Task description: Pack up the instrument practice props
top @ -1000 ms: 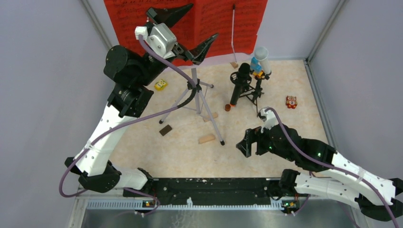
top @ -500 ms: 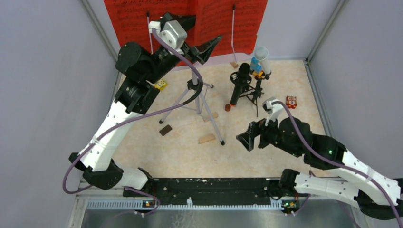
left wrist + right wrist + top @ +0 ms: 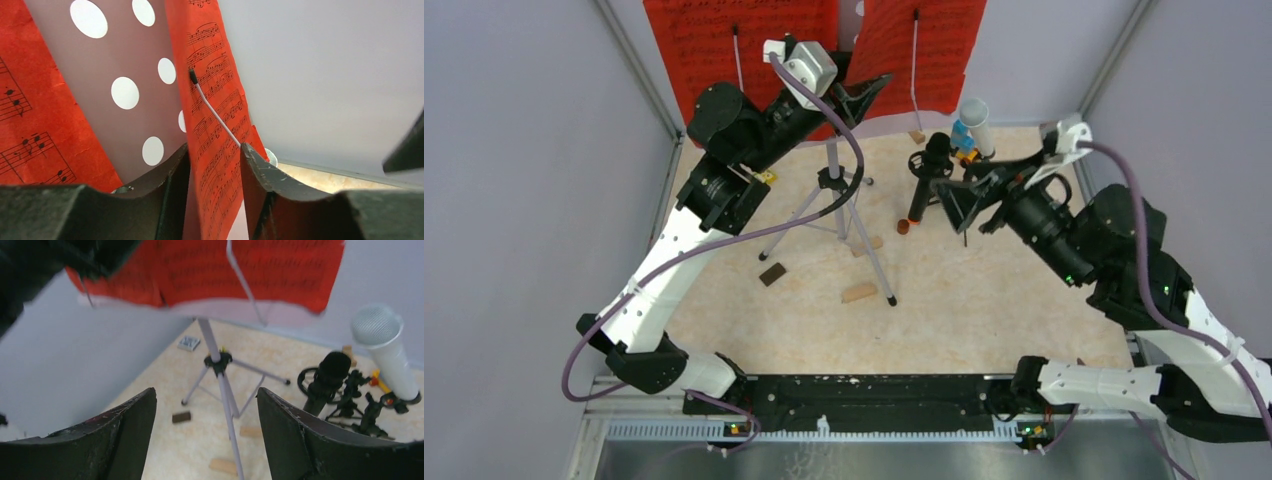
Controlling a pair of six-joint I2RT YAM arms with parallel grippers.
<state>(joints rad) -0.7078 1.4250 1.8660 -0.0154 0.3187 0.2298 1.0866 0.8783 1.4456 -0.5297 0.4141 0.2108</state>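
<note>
Left wrist | left gripper half-open astride crinkled red page — perforated plate behind | right gripper wide, empty

Beige marbled tabletop. Standing on it: silver tripod ctr, small black tripod w/ mic to its right. Lying loose: wooden blocks by tripod legs, dark block left.

On the beige bench, a dark brown block lies left of centre. A pale wooden block sits mid-frame, a second pale block just above it. At upper centre sits a small tan block, with a blue-and-orange toy car to its right.
</note>
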